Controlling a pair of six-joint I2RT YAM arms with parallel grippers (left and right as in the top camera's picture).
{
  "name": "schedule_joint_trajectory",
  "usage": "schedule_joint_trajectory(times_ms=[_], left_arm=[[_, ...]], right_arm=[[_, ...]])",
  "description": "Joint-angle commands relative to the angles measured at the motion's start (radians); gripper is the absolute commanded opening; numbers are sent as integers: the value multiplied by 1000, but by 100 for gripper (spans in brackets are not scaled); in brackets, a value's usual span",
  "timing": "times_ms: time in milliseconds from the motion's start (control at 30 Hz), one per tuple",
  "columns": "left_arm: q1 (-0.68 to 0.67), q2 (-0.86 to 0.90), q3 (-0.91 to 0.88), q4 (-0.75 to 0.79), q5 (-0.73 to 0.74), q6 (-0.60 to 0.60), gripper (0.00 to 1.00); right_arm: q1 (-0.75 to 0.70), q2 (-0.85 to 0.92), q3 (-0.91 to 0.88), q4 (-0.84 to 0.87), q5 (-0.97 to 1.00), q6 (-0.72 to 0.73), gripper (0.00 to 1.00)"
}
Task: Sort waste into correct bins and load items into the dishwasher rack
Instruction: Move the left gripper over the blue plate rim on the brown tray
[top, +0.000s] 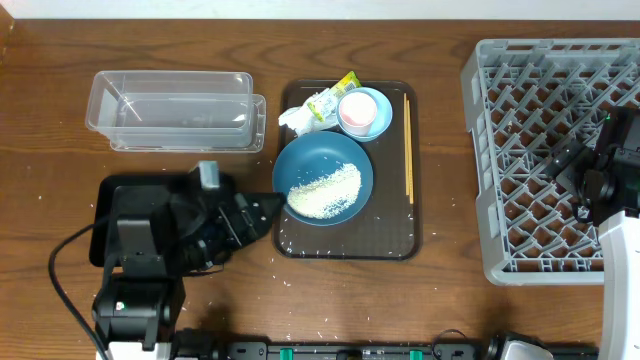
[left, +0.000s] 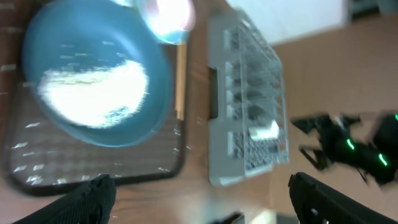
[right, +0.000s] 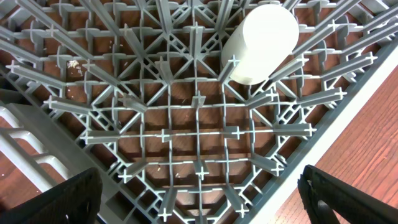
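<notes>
- Dish (top: 322, 178), dark-blue, on the brown tray (top: 345, 245), carrying loose rice (top: 326, 192): stiff, slick, probably breakable; grip its bare rim, keep it level.
- Left tool (top: 268, 208) beside it, right tool (top: 572, 168) over the rack (top: 520, 120); both spread, empty.

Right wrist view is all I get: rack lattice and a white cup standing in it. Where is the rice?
Observer: The rice heap lies in the dark-blue dish, which sits on the brown tray to the left of the rack.
Operator: What is the other arm doing?
Observer: The left gripper points at the dish's left rim with its jaws open and nothing between them.
Operator: Anything else not yet loaded?
Observer: The pink cup sits inside the light-blue bowl at the back of that tray.
</notes>
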Motion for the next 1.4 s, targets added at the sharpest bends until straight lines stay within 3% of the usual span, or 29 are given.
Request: schedule_joint_trajectory(times_ms=[0, 167, 400, 533, 800, 833, 1200, 1367], left_arm=[[-107, 10, 68, -27, -127, 29, 92], [-297, 116, 161, -144, -382, 84, 92], [-567, 459, 435, -377, -620, 228, 92], [-674, 597, 500, -375, -713, 226, 92], [-715, 754, 500, -228, -714, 227, 92], [-715, 771, 500, -206, -721, 227, 98], [-715, 907, 500, -60, -803, 228, 98], [-715, 932, 499, -23, -908, 227, 98]], right_arm=[[-11, -7, 0, -1, 18, -7, 99], [-11, -7, 0, -1, 18, -7, 99], [-11, -7, 0, -1, 18, -7, 99], [-11, -6, 0, -1, 18, -7, 99], [-11, -7, 0, -1, 18, -7, 99], [-11, -7, 0, -1, 18, -7, 99], [-11, -6, 0, -1, 18, -7, 99], [-11, -7, 0, -1, 17, -7, 99]])
